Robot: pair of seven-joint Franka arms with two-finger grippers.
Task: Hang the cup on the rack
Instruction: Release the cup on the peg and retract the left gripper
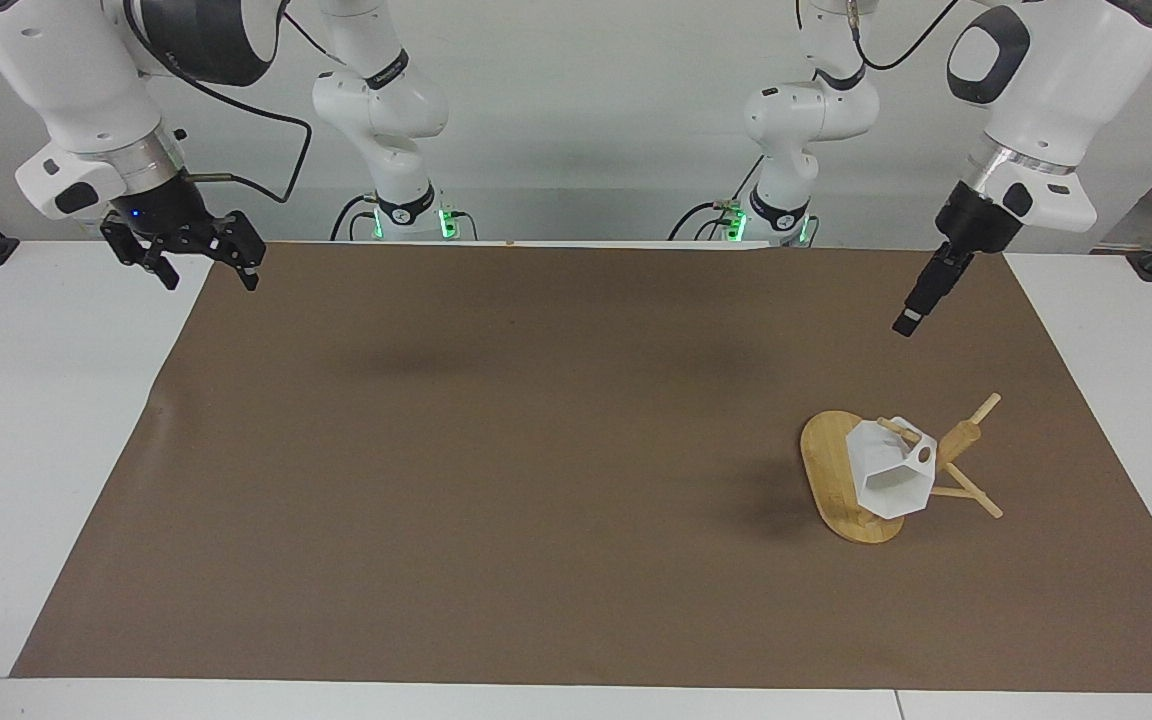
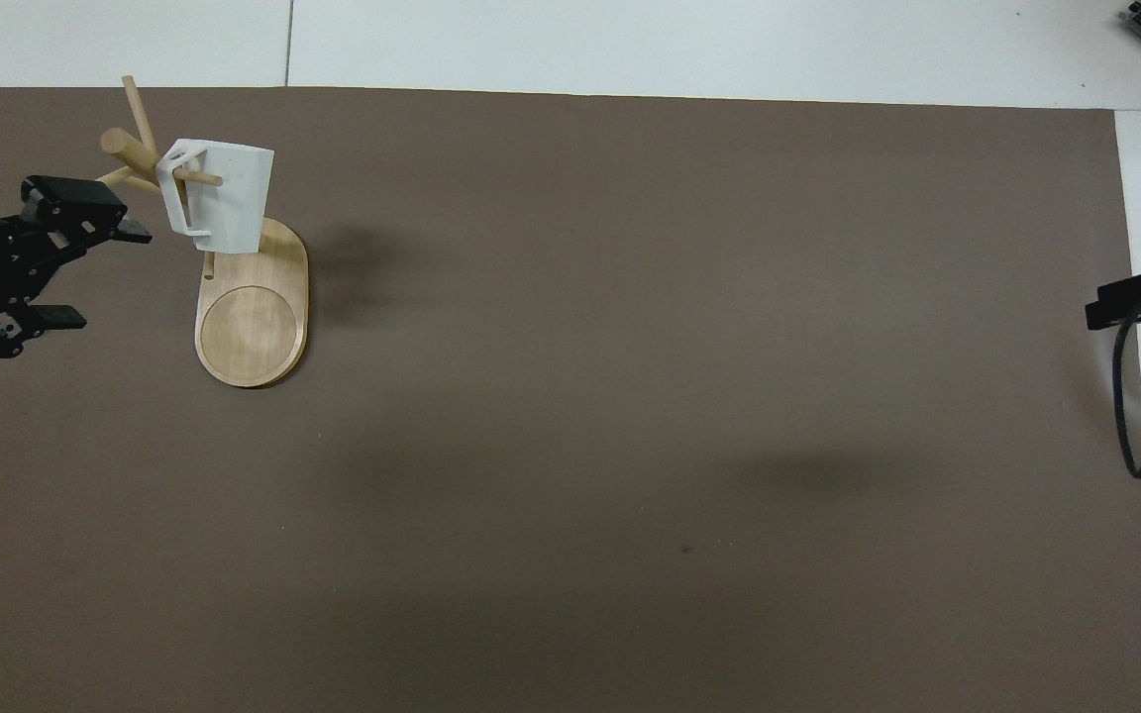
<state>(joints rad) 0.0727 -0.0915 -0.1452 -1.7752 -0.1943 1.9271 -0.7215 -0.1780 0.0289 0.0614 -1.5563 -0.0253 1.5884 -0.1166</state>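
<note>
The white faceted cup [image 1: 891, 478] hangs by its handle hole on a thin peg of the bamboo rack [image 1: 958, 440], above the rack's oval base [image 1: 829, 470]. In the overhead view the cup [image 2: 229, 198] hangs over one end of the base [image 2: 252, 327], and the peg passes through the handle. My left gripper [image 1: 911, 315] is up in the air over the brown mat beside the rack, touching neither rack nor cup. In the overhead view it [image 2: 115, 278] is open and empty. My right gripper [image 1: 213, 282] waits open and empty over the mat's corner at the right arm's end.
A brown mat [image 1: 536, 450] covers most of the white table [image 1: 46, 420]. A black cable [image 2: 1130, 396] hangs below the right gripper's tip [image 2: 1140, 300] at the mat's edge in the overhead view.
</note>
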